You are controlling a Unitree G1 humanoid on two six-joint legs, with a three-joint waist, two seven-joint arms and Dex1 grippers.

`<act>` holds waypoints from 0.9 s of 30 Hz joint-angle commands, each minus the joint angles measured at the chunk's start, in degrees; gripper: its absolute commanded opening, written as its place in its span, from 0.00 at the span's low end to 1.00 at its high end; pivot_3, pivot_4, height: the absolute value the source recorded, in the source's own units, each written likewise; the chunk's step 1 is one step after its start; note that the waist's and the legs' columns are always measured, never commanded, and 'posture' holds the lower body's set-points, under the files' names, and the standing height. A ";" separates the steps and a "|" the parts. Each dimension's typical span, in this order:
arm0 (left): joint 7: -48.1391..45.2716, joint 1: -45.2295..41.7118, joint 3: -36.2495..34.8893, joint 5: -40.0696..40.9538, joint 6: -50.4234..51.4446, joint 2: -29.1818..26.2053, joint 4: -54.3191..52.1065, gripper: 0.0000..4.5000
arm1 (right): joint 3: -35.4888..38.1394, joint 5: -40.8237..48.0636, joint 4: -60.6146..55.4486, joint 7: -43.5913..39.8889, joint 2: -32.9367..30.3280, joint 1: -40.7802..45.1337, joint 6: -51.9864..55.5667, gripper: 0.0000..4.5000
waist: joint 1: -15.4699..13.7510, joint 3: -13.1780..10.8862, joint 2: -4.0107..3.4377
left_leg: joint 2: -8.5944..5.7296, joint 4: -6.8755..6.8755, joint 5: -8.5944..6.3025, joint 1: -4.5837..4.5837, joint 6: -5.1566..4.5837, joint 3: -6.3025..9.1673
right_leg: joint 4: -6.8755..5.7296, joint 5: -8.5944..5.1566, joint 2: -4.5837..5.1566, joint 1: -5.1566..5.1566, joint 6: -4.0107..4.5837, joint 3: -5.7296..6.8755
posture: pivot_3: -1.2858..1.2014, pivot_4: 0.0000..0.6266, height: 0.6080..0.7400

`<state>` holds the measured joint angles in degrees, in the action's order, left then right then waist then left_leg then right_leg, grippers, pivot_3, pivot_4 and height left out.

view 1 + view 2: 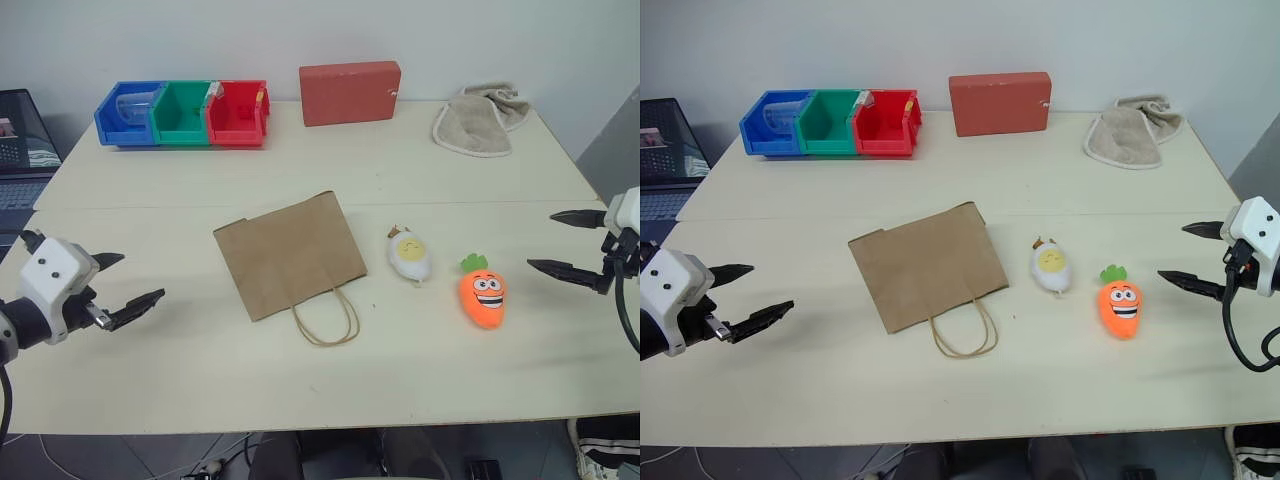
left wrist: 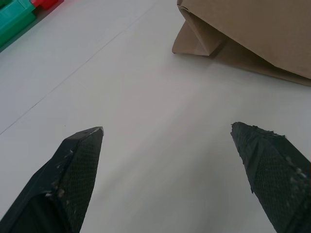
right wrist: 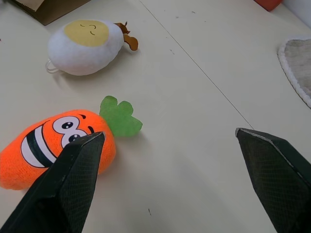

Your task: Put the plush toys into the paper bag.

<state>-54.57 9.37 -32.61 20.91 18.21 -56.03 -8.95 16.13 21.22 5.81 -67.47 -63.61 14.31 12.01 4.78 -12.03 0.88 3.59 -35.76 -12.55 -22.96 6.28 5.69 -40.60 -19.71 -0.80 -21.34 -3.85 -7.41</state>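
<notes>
Both soft, light plush toys, the egg (image 1: 409,256) and the carrot (image 1: 482,296), lie toward the counter's (image 1: 300,390) right edge beside the flat, flimsy paper bag (image 1: 288,254), each likely best pinched across its middle, while the left gripper (image 1: 128,290) and right gripper (image 1: 560,245) hover empty, fingers wide.

Paper bag (image 1: 288,254) flat at frame centre on tabletop (image 1: 300,380), egg toy (image 1: 409,256) just right of it, carrot toy (image 1: 482,294) further right and lower, bins (image 1: 183,113) upper left, box (image 1: 350,92) top centre, towel (image 1: 480,122) upper right.
</notes>
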 commanded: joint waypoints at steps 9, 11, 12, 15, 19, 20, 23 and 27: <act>-1.31 0.72 -1.44 -0.20 -1.54 -0.07 -0.15 1.00 | 0.32 0.16 -1.07 -0.32 -0.03 1.18 -0.32 1.00 | 0.00 0.00 0.00 | 0.00 0.00 0.00 0.00 0.00 -0.01 | 0.00 0.00 0.00 0.00 0.00 0.00 | 0.52 0.24 1.00; -1.14 0.96 -1.46 -0.81 -1.83 -0.24 -0.03 1.00 | 0.24 0.30 -1.32 -0.22 0.06 1.26 -0.19 1.00 | 0.00 0.00 0.00 | 0.00 0.00 0.00 0.00 0.00 -0.01 | 0.00 0.00 0.00 0.00 0.00 0.00 | 0.52 0.24 1.00; -1.05 0.96 -1.46 -1.05 -1.99 -0.21 -0.01 1.00 | 0.22 0.36 -1.44 -0.16 0.11 1.29 -0.11 1.00 | 0.00 0.00 0.00 | 0.00 0.00 0.00 0.00 0.00 0.00 | 0.00 0.00 0.00 0.00 0.00 0.00 | 0.52 0.24 1.00; -1.70 0.59 -2.05 0.77 -0.43 0.07 -1.01 1.00 | 0.25 1.04 -2.72 -0.33 0.17 1.13 0.64 1.00 | 0.00 0.00 0.00 | 0.00 0.00 0.00 0.00 0.00 0.01 | -0.01 0.00 0.00 0.00 0.00 0.00 | 0.52 0.24 1.00; -3.02 0.59 -1.72 1.64 -0.14 -0.65 -4.50 1.00 | 0.75 2.15 -5.49 -0.46 0.31 0.83 2.49 1.00 | -0.01 0.00 0.00 | 0.00 -0.01 0.00 -0.01 0.00 0.00 | 0.00 0.00 0.00 0.01 0.00 0.00 | 0.52 0.24 1.00; -3.96 -0.54 0.95 3.18 1.02 -1.11 -7.97 1.00 | 1.06 2.92 -7.48 -0.95 0.07 0.27 3.50 1.00 | -0.02 0.00 0.00 | 0.00 -0.01 0.00 -0.01 0.00 0.00 | -0.01 0.00 0.00 0.01 0.00 0.00 | 0.52 0.24 1.00; -5.85 -3.16 6.72 5.75 3.35 -1.67 -14.11 1.00 | 2.14 4.75 -12.10 -1.50 -0.24 -1.30 6.26 1.00 | -0.33 0.00 0.00 | -0.02 -0.03 0.00 -0.01 0.00 0.04 | -0.01 0.00 0.00 0.04 0.00 0.02 | 0.52 0.24 1.00; -8.89 -9.63 22.26 0.20 -0.81 -1.16 -16.94 1.00 | 5.12 9.13 -24.03 -1.42 -0.25 -7.22 12.19 1.00 | -1.14 0.03 -0.05 | -0.03 -0.05 0.00 0.00 0.00 0.08 | -0.01 0.00 0.00 0.08 -0.01 0.04 | 0.52 0.24 1.00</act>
<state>-62.15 0.59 -14.76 23.19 19.52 -57.00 -24.11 18.68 27.73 -12.99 -68.58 -62.98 7.57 22.30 3.64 -12.00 0.83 3.55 -35.80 -12.55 -22.96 6.28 5.77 -40.62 -19.71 -0.81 -21.28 -3.85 -7.37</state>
